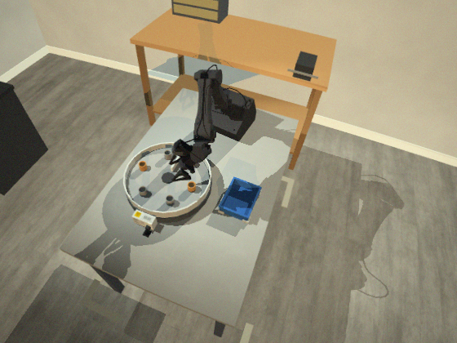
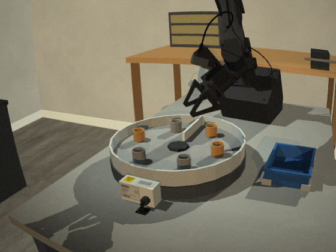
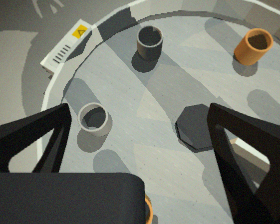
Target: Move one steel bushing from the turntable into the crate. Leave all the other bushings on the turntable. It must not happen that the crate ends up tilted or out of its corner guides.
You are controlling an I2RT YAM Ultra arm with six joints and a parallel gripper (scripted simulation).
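Note:
The round white-rimmed turntable (image 1: 167,179) (image 2: 177,151) holds three grey steel bushings (image 2: 176,125) (image 2: 138,155) (image 2: 183,161) and three orange bushings (image 2: 138,134) (image 2: 211,130) (image 2: 217,149), all upright. My gripper (image 2: 191,107) (image 1: 179,172) is open and empty, hovering above the back of the turntable and tilted down toward it. In the wrist view, two steel bushings (image 3: 94,119) (image 3: 149,41) and an orange one (image 3: 254,46) show beyond my fingers. The blue crate (image 1: 240,198) (image 2: 289,163) stands empty to the right of the turntable.
A dark hub (image 2: 177,146) sits at the turntable's centre, and a low white divider (image 2: 193,128) runs from it to the rim. A small white sensor box (image 2: 139,190) stands against the front rim. My arm's base (image 2: 252,95) is behind, and beyond it a wooden table (image 1: 232,46).

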